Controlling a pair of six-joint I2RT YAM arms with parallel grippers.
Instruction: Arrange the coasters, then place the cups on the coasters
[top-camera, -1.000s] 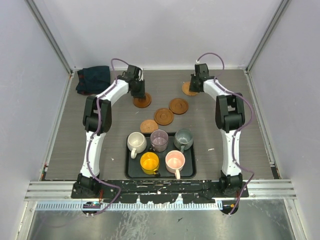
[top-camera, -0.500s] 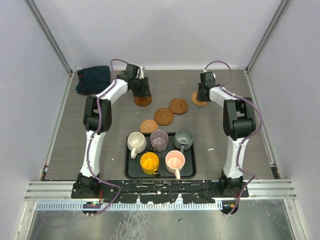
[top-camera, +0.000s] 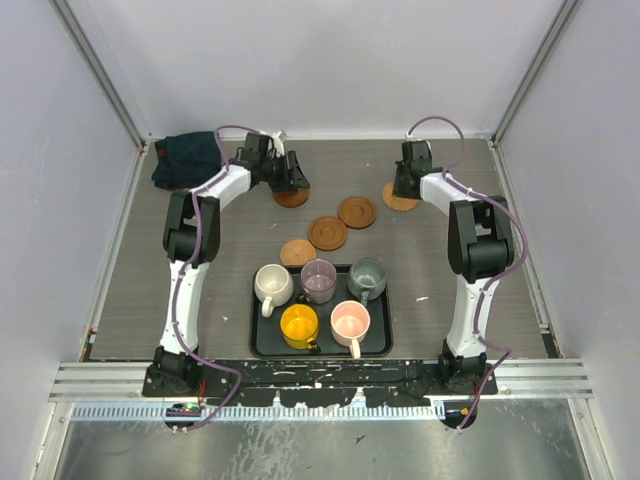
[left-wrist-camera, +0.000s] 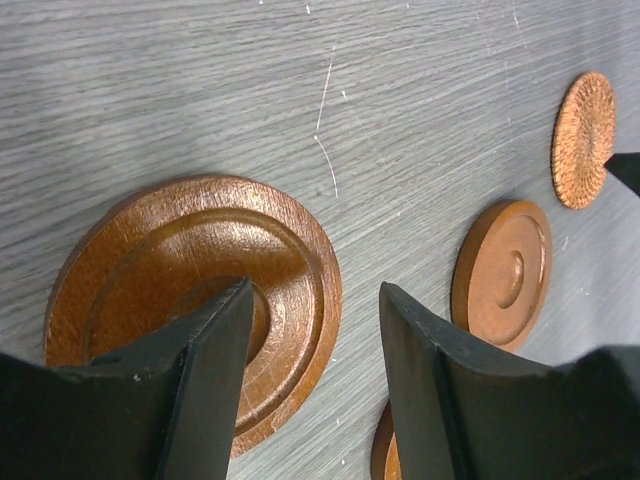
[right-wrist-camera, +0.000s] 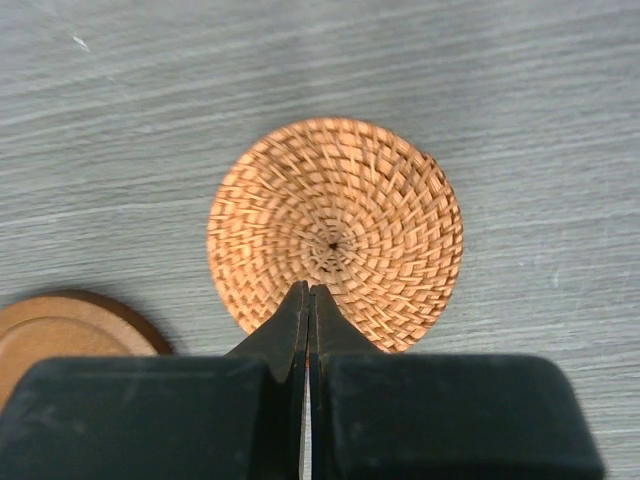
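**Coasters flat on the table, cups in the tray**

Left gripper (left-wrist-camera: 315, 300) hung part-spread over the wooden coaster (left-wrist-camera: 190, 300) at far left, clamping nothing. Right gripper (right-wrist-camera: 308, 292) was pinched closed at the woven coaster (right-wrist-camera: 335, 225) edge, far right. The discs were round with no long axis, and all lay flat. Three more coasters (top-camera: 327, 232) ran diagonally between them. Cups (top-camera: 319, 279) sat upright in the tray (top-camera: 262, 345). The table (top-camera: 510, 302) ran wide either side of the tray.

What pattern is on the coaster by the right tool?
The coaster is woven, orange-tan wicker; clearest in the right wrist view.
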